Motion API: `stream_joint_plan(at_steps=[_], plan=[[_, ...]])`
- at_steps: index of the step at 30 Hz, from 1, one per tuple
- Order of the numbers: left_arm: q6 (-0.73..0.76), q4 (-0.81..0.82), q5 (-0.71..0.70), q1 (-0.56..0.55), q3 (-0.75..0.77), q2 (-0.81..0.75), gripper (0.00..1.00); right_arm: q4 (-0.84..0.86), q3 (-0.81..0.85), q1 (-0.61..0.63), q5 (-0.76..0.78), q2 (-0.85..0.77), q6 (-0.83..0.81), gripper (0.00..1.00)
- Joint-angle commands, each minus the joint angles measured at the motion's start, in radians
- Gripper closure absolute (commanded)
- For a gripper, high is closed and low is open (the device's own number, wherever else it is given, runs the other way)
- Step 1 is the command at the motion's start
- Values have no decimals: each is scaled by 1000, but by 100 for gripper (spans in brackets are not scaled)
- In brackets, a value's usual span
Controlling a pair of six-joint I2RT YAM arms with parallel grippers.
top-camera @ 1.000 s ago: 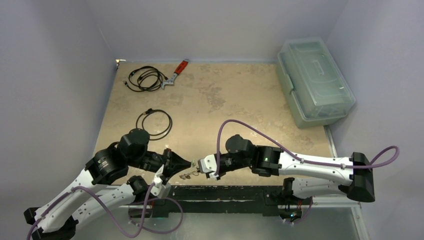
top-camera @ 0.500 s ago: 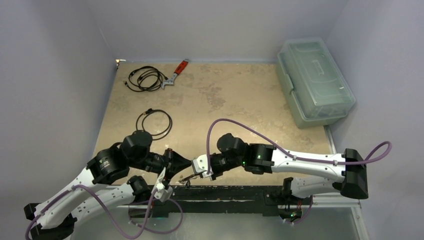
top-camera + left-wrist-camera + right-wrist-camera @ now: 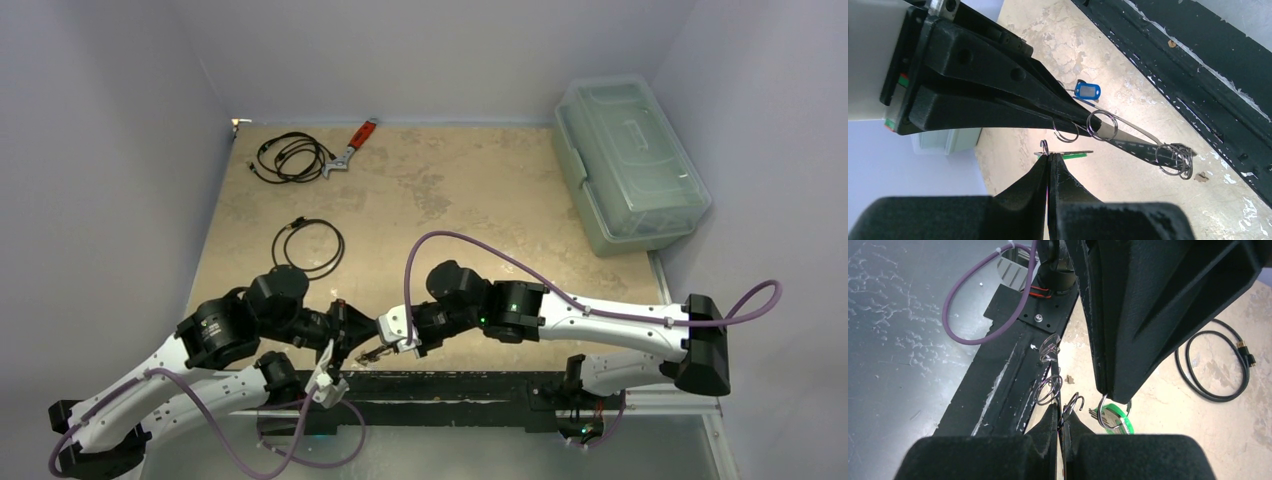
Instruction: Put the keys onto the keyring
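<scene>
Keyring: thin grey loop threaded with small wire rings.

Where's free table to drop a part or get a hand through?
Free: mid-table, bounded by wrench, plastic box and cable loop. Crowded: near edge, where left gripper with green key meets right gripper holding keyring; far-left coiled cable too.

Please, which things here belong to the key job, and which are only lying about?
Job: thin grey metal keyring; green-tagged key; blue-tagged key.
Lying about: red-handled wrench; black cable coil; second black cable coil; clear plastic box.
</scene>
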Motion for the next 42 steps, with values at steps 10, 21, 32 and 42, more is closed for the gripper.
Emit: stream_joint_plan(at_steps=[10, 21, 32, 42], plan=[[-17, 0, 45, -8, 9, -7, 100, 25, 44, 3, 28, -8, -21, 100], [-54, -18, 87, -8, 14, 3, 100, 26, 49, 4, 86, -23, -16, 100], [-92, -20, 74, -9, 1, 8, 100, 5, 62, 3, 136, -32, -24, 100], [-135, 2, 51, -15, -5, 22, 100, -1, 59, 8, 116, -42, -25, 100]])
